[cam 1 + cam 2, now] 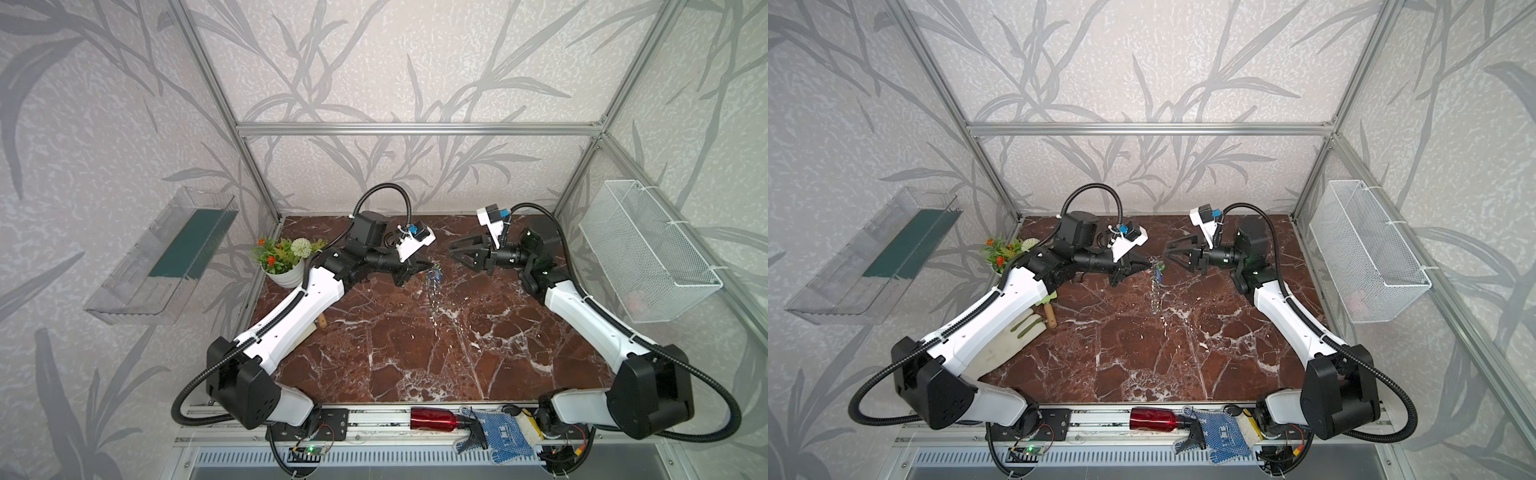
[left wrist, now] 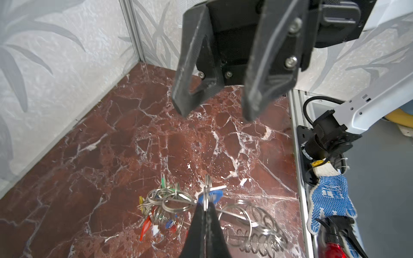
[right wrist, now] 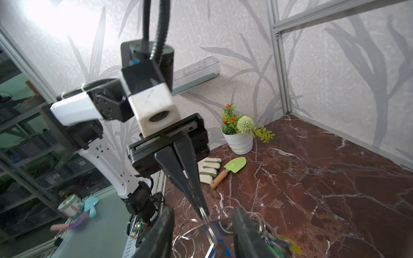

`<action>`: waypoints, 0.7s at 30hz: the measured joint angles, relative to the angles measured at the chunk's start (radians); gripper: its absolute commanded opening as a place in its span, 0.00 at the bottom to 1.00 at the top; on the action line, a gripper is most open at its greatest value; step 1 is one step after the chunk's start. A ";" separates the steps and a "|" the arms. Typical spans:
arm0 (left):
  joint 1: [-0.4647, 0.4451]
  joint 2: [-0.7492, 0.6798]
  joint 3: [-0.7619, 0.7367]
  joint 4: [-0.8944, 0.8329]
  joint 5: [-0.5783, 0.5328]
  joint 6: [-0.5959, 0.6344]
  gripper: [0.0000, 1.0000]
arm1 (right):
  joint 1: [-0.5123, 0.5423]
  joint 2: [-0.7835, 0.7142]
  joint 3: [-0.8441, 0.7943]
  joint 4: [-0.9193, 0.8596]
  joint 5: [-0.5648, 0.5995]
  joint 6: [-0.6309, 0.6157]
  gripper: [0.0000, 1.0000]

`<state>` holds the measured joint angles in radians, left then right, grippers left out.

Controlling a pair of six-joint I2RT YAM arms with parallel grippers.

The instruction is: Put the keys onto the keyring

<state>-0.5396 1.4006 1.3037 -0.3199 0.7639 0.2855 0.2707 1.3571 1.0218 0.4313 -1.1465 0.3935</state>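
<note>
The keyring point(image 2: 176, 202) looks like a loose bunch of thin silver loops. The keys point(image 2: 146, 224) are gathered at one side of it, showing red, yellow, green and blue tags. The bunch appears to hang from the tip of the left gripper point(image 2: 204, 211) over the far middle of the table in both top views; I cannot tell whether its lowest loops touch the surface. That gripper is clamped tight on one small ring of the keyring, right beside a blue-tagged key point(image 2: 214, 194). I judge the bunch light and sturdy but floppy, likely to swing and twist with any move. Its hard round wire is slippery, so a crosswise pinch on a single ring or on the flat rim should hold best, and for a key the broad plastic tag gives more purchase than the metal blade. The right gripper point(image 2: 215, 112) faces it from just beyond, jaws spread and empty. Below is a glossy red-brown marbled tabletop point(image 1: 395, 353), hard enough that a dropped key could skid. At the left side stand a potted plant point(image 1: 286, 257), a garden glove point(image 3: 209, 168) and a small green trowel point(image 3: 234, 166). Leaf-patterned walls in an aluminium frame carry a clear shelf point(image 1: 166, 257) and a white wire basket point(image 1: 648, 249), and a red bottle point(image 1: 432, 417) and a blue-dotted glove point(image 1: 498, 428) lie on the front rail
</note>
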 measured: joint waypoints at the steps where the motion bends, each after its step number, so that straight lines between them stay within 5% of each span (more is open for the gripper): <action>1: 0.000 -0.021 -0.033 0.057 -0.001 -0.028 0.00 | 0.000 -0.004 -0.004 0.006 0.009 0.009 0.46; 12: -0.051 -0.118 -0.328 0.689 -0.066 -0.336 0.00 | 0.001 0.004 -0.020 0.116 0.008 0.137 0.48; 21: -0.063 -0.118 -0.419 0.951 -0.132 -0.486 0.00 | 0.001 0.034 -0.021 0.262 -0.033 0.266 0.39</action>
<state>-0.6022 1.2827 0.8848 0.6312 0.6323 -0.2008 0.2718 1.3907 1.0012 0.6930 -1.1797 0.6594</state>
